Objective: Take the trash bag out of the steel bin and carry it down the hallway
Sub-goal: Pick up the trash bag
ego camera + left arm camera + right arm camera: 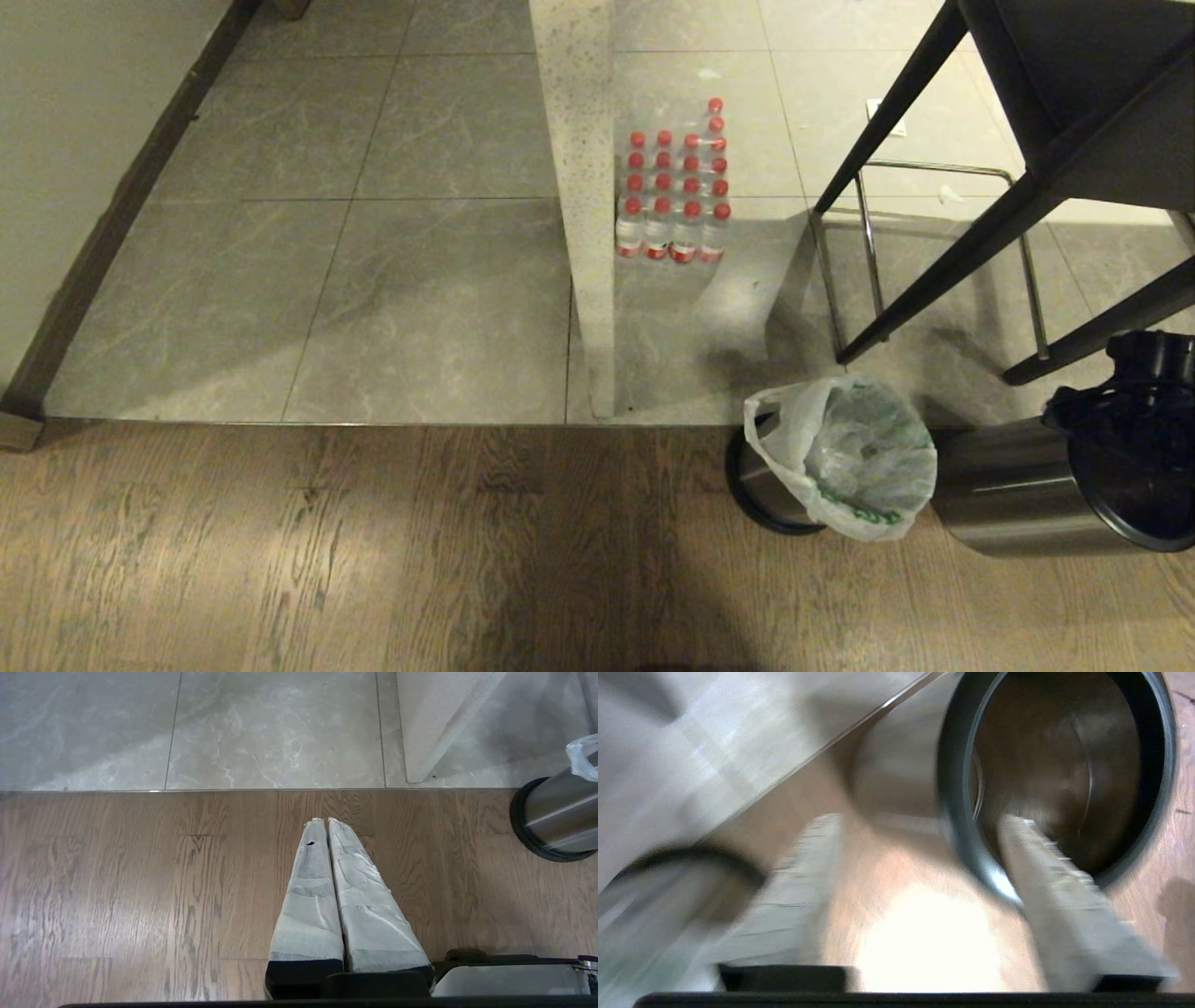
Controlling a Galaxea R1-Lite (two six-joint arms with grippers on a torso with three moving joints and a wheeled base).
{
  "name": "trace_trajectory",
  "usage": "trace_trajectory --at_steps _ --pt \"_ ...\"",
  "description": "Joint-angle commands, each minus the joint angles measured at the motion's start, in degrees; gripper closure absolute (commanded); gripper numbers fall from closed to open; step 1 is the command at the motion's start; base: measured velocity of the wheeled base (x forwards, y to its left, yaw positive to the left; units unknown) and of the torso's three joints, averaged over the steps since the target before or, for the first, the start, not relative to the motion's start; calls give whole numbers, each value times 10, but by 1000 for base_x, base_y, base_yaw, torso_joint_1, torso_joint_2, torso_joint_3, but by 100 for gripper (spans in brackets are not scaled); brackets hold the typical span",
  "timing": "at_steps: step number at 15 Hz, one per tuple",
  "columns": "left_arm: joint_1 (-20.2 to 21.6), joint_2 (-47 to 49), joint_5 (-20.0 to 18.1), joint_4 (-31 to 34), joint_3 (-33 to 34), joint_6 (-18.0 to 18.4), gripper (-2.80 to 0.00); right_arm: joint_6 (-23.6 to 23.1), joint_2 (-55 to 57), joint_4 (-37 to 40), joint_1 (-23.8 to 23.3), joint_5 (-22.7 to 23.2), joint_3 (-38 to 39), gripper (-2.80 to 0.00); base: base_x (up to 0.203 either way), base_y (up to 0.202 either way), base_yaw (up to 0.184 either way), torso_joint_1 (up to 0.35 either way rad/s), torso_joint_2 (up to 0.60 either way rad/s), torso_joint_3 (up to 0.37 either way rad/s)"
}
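trash bag (pixel 854 457): I've got it in the head view, see-through whitish plastic with a green print low on its side. I can't read the print from here. It lines the mouth of a small steel bin (pixel 761 481) with a black base, and a loop handle sticks up at the bag's upper left.

second steel bin (pixel 1046 490): standing upright just to the right of the bagged one, brushed steel with a thick black rim. My right wrist view looks straight into its dark open mouth (pixel 1064 774), and I see no bag in there.

right gripper (pixel 924 826): fingers spread wide, nothing between them. One padded finger (pixel 1045 868) sits across the upright bin's rim; that view is smeared, so I can't say if it touches. In the head view the black arm shows at the far right edge, above that bin.

left gripper (pixel 325 822): hanging over the wood floor (pixel 373 560), pads pressed together, holding nothing. The bagged bin (pixel 556 816) peeks in at the side of that view.

surroundings: both bins stand on wood plank right at the seam with the grey marbled tiles (pixel 420 299). A pale speckled pillar (pixel 583 205) rises behind, with a pack of red-capped bottles (pixel 677 187) against it; labels too small to read. A dark-legged stool (pixel 1008 168) stands over the tiles behind the bins.
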Motion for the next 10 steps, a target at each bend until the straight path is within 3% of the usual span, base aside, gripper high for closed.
trace_trajectory --at_steps 1,5,8,10 --pt "0 1 0 0 0 0 0 -2 -103 43 21 8 36 0 0 0 0 0 0 0" --pt "0 0 0 0 1 0 0 -33 -219 204 125 22 96 0 0 0 0 0 0 0" --pt "0 1 0 0 0 0 0 -142 -249 221 164 24 153 0 0 0 0 0 0 0" --pt "0 1 0 -1 0 0 0 -178 -250 214 178 22 202 0 0 0 0 0 0 0"
